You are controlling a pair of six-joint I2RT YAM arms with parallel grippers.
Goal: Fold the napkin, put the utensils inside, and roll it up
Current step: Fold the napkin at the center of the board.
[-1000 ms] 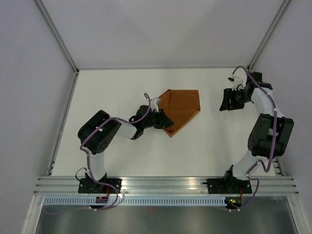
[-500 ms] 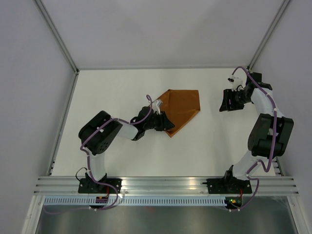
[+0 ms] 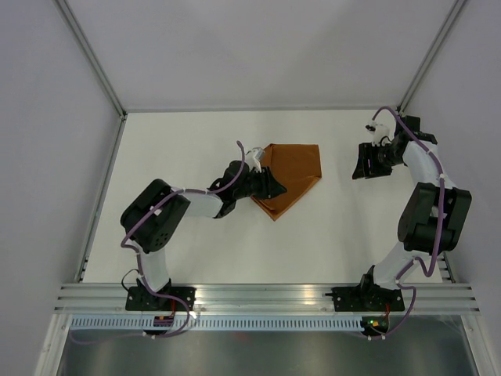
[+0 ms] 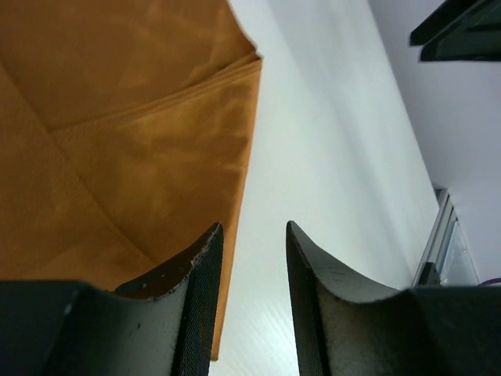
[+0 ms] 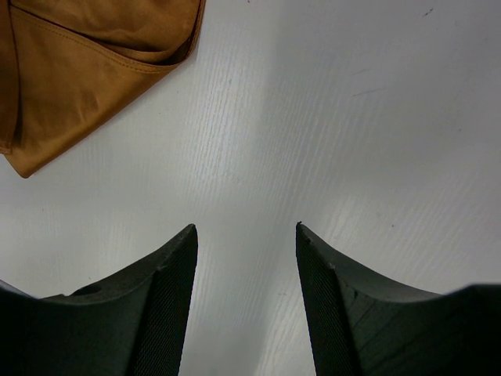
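The napkin [image 3: 295,174] lies folded into a rust-orange wedge on the white table, with layered edges in the left wrist view [image 4: 117,117]. My left gripper [image 3: 272,187] is low at the napkin's left edge and open. In its wrist view [image 4: 252,229] one finger overlaps the cloth's border, and only bare table shows between the fingers. My right gripper [image 3: 358,168] hangs open to the right of the napkin, well apart from it. Its wrist view [image 5: 245,229] has the napkin [image 5: 86,63] at the top left. The utensils are out of view.
White walls and metal corner posts [image 3: 94,63] enclose the table on three sides. An aluminium rail [image 3: 266,296] runs along the near edge by the arm bases. The right arm's dark fingers [image 4: 458,31] show at the top right of the left wrist view.
My left gripper has moved away from the bases and slightly right along the napkin's left edge. The right arm has not moved, and the napkin keeps its shape.
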